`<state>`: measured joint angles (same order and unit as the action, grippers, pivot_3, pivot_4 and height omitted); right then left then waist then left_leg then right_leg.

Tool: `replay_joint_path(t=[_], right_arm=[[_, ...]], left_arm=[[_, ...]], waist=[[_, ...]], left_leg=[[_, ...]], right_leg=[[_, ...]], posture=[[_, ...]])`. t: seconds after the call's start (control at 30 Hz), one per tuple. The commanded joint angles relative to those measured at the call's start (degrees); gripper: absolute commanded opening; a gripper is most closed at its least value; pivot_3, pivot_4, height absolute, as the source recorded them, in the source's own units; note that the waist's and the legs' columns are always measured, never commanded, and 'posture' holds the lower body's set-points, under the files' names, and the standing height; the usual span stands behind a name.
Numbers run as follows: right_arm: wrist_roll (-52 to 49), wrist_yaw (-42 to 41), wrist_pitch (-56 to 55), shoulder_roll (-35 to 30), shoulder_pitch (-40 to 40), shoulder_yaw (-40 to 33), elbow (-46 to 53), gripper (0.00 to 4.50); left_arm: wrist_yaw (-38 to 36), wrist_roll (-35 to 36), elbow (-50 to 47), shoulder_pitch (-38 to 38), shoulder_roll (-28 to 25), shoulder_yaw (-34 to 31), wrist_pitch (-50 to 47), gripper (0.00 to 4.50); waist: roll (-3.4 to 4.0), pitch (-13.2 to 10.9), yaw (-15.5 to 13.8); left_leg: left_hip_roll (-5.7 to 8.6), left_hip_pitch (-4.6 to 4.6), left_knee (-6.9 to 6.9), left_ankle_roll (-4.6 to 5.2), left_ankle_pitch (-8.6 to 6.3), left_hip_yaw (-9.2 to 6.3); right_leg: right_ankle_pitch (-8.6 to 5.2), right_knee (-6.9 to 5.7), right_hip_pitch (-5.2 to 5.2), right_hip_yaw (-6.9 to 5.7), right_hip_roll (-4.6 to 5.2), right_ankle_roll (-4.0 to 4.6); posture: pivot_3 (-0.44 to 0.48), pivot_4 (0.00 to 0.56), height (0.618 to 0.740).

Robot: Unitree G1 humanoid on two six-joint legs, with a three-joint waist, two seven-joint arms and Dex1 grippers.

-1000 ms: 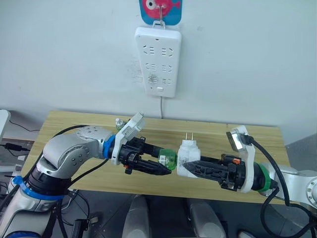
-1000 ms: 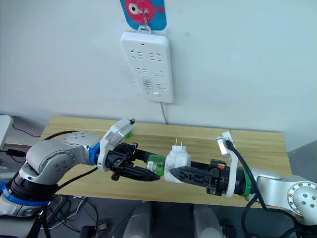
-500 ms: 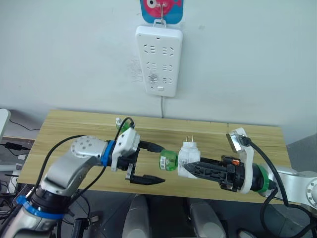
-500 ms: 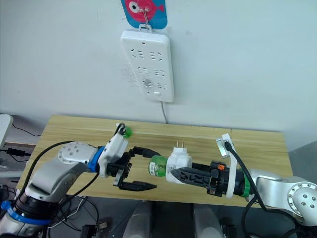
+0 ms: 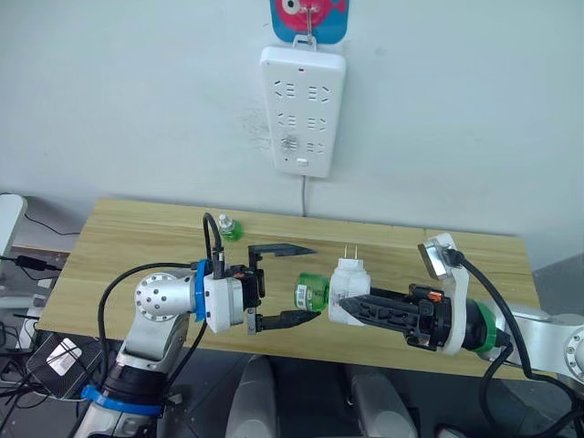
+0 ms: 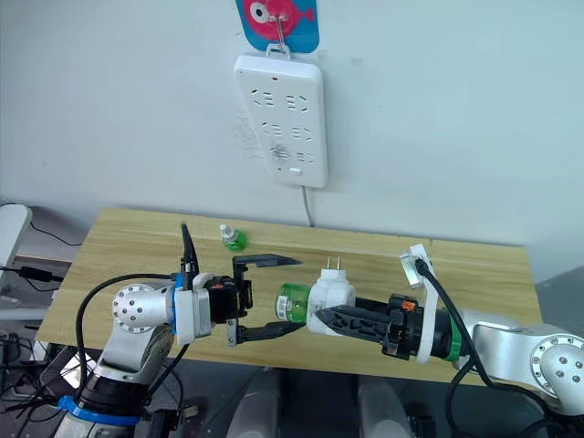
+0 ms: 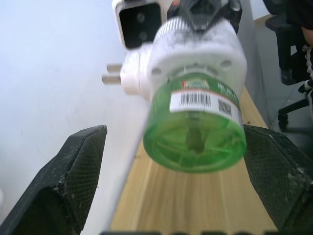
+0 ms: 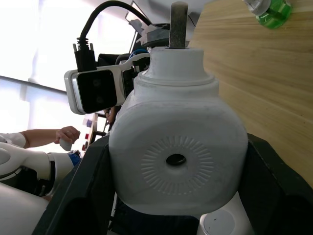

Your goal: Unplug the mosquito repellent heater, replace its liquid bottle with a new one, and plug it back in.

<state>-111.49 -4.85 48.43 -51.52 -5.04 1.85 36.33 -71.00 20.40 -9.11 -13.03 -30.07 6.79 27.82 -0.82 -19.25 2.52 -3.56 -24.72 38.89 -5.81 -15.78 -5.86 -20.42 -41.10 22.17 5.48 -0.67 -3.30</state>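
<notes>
My right gripper (image 5: 345, 307) is shut on the mosquito repellent heater (image 5: 349, 285), a small white unit held above the table's front edge with its two prongs up. A green liquid bottle (image 5: 310, 293) sticks out of the heater toward my left gripper (image 5: 316, 282). That gripper is open, one finger above the bottle and one below, with a gap on the upper side only. In the left wrist view the bottle (image 7: 195, 127) sits between the two fingers (image 7: 73, 181). The right wrist view has the heater's round face (image 8: 176, 156). A second green bottle (image 5: 228, 228) stands on the table.
The wooden table (image 5: 128, 237) runs along the wall under both arms. A long white power strip (image 5: 303, 109) hangs on the wall above its back edge, cord running down. A person's hand (image 8: 66, 134) shows far off in the right wrist view.
My left gripper let go of the bottle in the heater, drew back, turned its wrist and now has its open fingers around the bottle again. The right arm has held still.
</notes>
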Motion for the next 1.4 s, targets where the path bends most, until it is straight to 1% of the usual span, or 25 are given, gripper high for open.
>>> replay_joint_path(t=[0.03, 0.07, 0.23, 0.27, 0.33, 0.37, 0.4, 0.43, 0.47, 0.5, 0.53, 0.57, 0.67, 0.77, 0.9, 1.07, 1.13, 1.17, 1.2, 1.27, 1.3, 1.4], right_arm=[[-1.5, -0.2, -0.4, -0.1, 0.1, -0.6, 1.8, 2.99], [-1.5, -0.1, -0.4, -0.1, 0.1, -0.6, 1.8, 2.99], [-1.5, 0.0, -0.5, 0.0, 0.1, -0.6, 1.8, 2.99], [-1.5, 0.0, -0.5, 0.0, 0.1, -0.6, 1.8, 2.99], [-1.5, -0.1, -0.3, -0.2, 0.2, -0.7, 1.8, 2.99], [-1.5, -0.3, -0.2, -0.3, 0.3, -0.8, 1.7, 2.99], [-1.4, -0.4, -0.1, -0.4, 0.4, -0.8, 1.7, 2.99], [-1.3, -0.5, 0.1, -0.4, 0.4, -0.8, 1.7, 2.99], [-1.2, -0.6, 0.2, -0.5, 0.5, -0.7, 1.7, 2.99], [-1.1, -0.7, 0.2, -0.5, 0.5, -0.6, 1.7, 2.99], [-1.0, -0.8, 0.3, -0.6, 0.5, -0.5, 1.7, 2.99], [-0.9, -1.0, 0.2, -0.6, 0.5, -0.5, 1.7, 2.99], [-0.8, -1.3, 0.2, -0.9, 0.5, -0.4, 1.8, 2.99], [-0.6, -1.5, 0.2, -0.9, 0.6, -0.4, 1.9, 2.99], [-0.7, -1.4, -0.1, -0.8, 0.7, -0.2, 2.1, 2.99], [-0.9, -1.1, -0.4, -0.8, 0.7, -0.1, 2.1, 2.99], [-1.2, -0.8, -0.6, -0.6, 0.6, -0.1, 2.0, 2.99], [-1.3, -0.6, -0.7, -0.6, 0.6, -0.1, 2.0, 2.99], [-1.4, -0.5, -0.8, -0.5, 0.6, -0.1, 2.0, 2.99], [-1.5, -0.3, -1.1, -0.4, 0.8, -0.2, 2.0, 2.99], [-1.5, -0.2, -1.1, -0.3, 0.8, -0.3, 2.0, 2.99], [-1.5, 0.0, -1.3, -0.3, 0.8, -0.3, 2.0, 2.99]], left_arm=[[-1.6, 2.6, -1.2, -0.2, -0.5, 1.2, 0.4, 4.12], [-2.1, 3.1, -1.4, -0.4, -0.8, 1.5, -0.1, 3.92], [-4.2, 5.8, -2.5, -1.3, -2.9, 1.9, -3.3, 2.39], [-4.5, 6.2, -2.7, -1.5, -3.3, 1.9, -4.2, 2.26], [-5.3, 7.8, -4.3, -2.4, -5.6, 2.4, -10.0, 2.26], [-4.4, 9.3, -6.3, -3.1, -8.4, 3.2, -18.6, 2.26], [-2.9, 13.0, -9.0, -4.9, -12.7, 4.5, -31.9, 2.26], [-0.1, 19.6, -10.8, -8.0, -16.5, 5.2, -46.6, 2.26], [1.1, 25.3, -11.5, -11.3, -19.2, 5.6, -57.6, 2.26], [2.3, 30.6, -11.0, -14.6, -20.7, 5.5, -66.2, 2.26], [3.6, 34.4, -10.2, -17.0, -21.2, 5.1, -71.9, 2.26], [3.8, 36.7, -9.2, -18.9, -21.6, 4.7, -76.0, 2.26], [3.7, 39.2, -6.8, -21.9, -22.2, 3.6, -83.4, 2.26], [3.1, 38.2, -6.7, -21.2, -22.5, 3.1, -84.7, 2.26], [3.1, 35.7, -8.4, -18.3, -22.0, 3.0, -82.4, 2.26], [4.5, 30.9, -9.9, -14.8, -19.7, 3.2, -75.8, 2.26], [3.5, 26.7, -10.1, -13.1, -19.2, 4.2, -70.8, 2.98], [3.1, 25.2, -10.1, -12.4, -18.9, 4.3, -69.1, 3.19], [2.0, 23.3, -10.3, -11.5, -18.9, 4.6, -66.7, 3.53], [0.6, 19.4, -10.2, -9.8, -18.6, 4.7, -61.8, 4.07], [0.0, 17.9, -9.9, -9.2, -18.4, 4.7, -59.8, 4.44], [-3.2, 13.3, -8.6, -6.5, -18.2, 4.7, -51.8, 4.50]], waist=[[0.00, 0.0, 0.3], [0.00, 0.0, 0.4], [0.00, 0.0, 0.4], [0.00, 0.0, 0.4], [-0.02, 0.0, 0.4], [-0.02, -0.1, 0.4], [-0.05, -0.1, 0.4], [-0.03, -0.2, 0.4], [0.01, -0.3, 0.4], [0.01, -0.3, 0.4], [0.02, -0.3, 0.5], [0.02, -0.3, 0.7], [0.02, -0.3, 0.9], [0.05, -0.4, 1.0], [0.04, -0.4, 0.8], [0.03, -0.4, 0.6], [0.03, -0.4, 0.5], [0.03, -0.4, 0.4], [0.03, -0.4, 0.4], [0.03, -0.4, 0.3], [0.03, -0.4, 0.3], [0.04, -0.4, 0.2]], left_leg=[[0.00, 0.00, 0.00, 0.00, 0.00, 0.00], [0.00, 0.00, -0.01, 0.00, 0.00, 0.00], [0.00, 0.00, 0.00, 0.02, -0.01, -0.03], [0.00, 0.00, 0.00, 0.02, -0.01, -0.03], [0.00, 0.00, 0.00, 0.02, -0.01, -0.04], [0.00, 0.00, 0.00, 0.02, -0.01, -0.07], [-0.01, 0.00, 0.00, 0.02, -0.01, -0.10], [-0.01, 0.00, 0.00, 0.03, -0.01, -0.17], [-0.01, 0.00, 0.00, 0.02, 0.00, -0.22], [-0.01, 0.00, 0.00, 0.00, 0.02, -0.25], [0.00, -0.01, 0.00, -0.01, 0.03, -0.27], [0.01, 0.00, 0.00, -0.01, 0.03, -0.25], [0.01, 0.00, -0.02, 0.00, 0.02, -0.20], [-0.04, 0.00, -0.07, -0.15, 0.11, -0.20], [-0.05, 0.00, -0.08, -0.23, 0.15, -0.18], [-0.03, 0.00, -0.06, -0.27, 0.17, -0.14], [-0.03, 0.00, -0.06, -0.28, 0.18, -0.14], [-0.03, 0.00, -0.06, -0.28, 0.18, -0.13], [-0.03, 0.00, -0.06, -0.28, 0.18, -0.13], [-0.03, 0.00, -0.06, -0.28, 0.18, -0.12], [-0.03, -0.01, -0.07, -0.28, 0.18, -0.12], [-0.03, -0.01, -0.08, -0.28, 0.18, -0.11]], right_leg=[[0.00, 0.00, 0.00, 0.00, 0.00, 0.00], [0.00, 0.00, 0.00, 0.00, 0.00, 0.00], [0.00, -0.02, 0.00, -0.01, -0.01, 0.00], [0.00, -0.03, 0.00, -0.02, -0.01, 0.00], [0.00, -0.03, 0.00, -0.02, -0.01, 0.00], [0.00, -0.03, 0.00, -0.04, -0.02, 0.00], [0.00, -0.05, 0.00, -0.07, -0.03, 0.00], [0.00, -0.08, 0.00, -0.10, -0.05, 0.00], [0.00, -0.10, 0.00, -0.13, -0.06, 0.00], [0.00, -0.11, 0.00, -0.16, -0.06, 0.00], [0.00, -0.12, 0.00, -0.18, -0.06, 0.00], [-0.01, -0.12, 0.00, -0.18, -0.06, -0.01], [-0.01, -0.06, 0.00, -0.16, -0.07, -0.01], [-0.01, -0.02, 0.05, -0.16, -0.10, 0.00], [-0.01, -0.01, 0.05, -0.14, -0.09, 0.01], [-0.01, -0.02, 0.04, -0.09, -0.05, 0.00], [-0.01, -0.02, 0.04, -0.10, -0.05, 0.01], [-0.01, -0.02, 0.04, -0.09, -0.05, 0.00], [-0.01, -0.02, 0.04, -0.09, -0.06, 0.01], [-0.01, -0.02, 0.05, -0.09, -0.05, 0.01], [-0.01, -0.01, 0.05, -0.09, -0.05, 0.01], [-0.01, 0.00, 0.05, -0.08, -0.05, 0.01]], posture=[[-0.096, 0.337, 0.697], [-0.095, 0.338, 0.697], [-0.093, 0.340, 0.697], [-0.093, 0.340, 0.697], [-0.088, 0.342, 0.697], [-0.082, 0.345, 0.697], [-0.082, 0.345, 0.697], [-0.082, 0.345, 0.697], [-0.082, 0.345, 0.697], [-0.082, 0.345, 0.697], [-0.082, 0.345, 0.697], [-0.082, 0.345, 0.697], [-0.082, 0.345, 0.697], [-0.069, 0.343, 0.697], [-0.070, 0.345, 0.697], [-0.070, 0.345, 0.697], [-0.070, 0.345, 0.697], [-0.070, 0.345, 0.697], [-0.070, 0.345, 0.697], [-0.070, 0.345, 0.697], [-0.075, 0.346, 0.697], [-0.075, 0.346, 0.697]])
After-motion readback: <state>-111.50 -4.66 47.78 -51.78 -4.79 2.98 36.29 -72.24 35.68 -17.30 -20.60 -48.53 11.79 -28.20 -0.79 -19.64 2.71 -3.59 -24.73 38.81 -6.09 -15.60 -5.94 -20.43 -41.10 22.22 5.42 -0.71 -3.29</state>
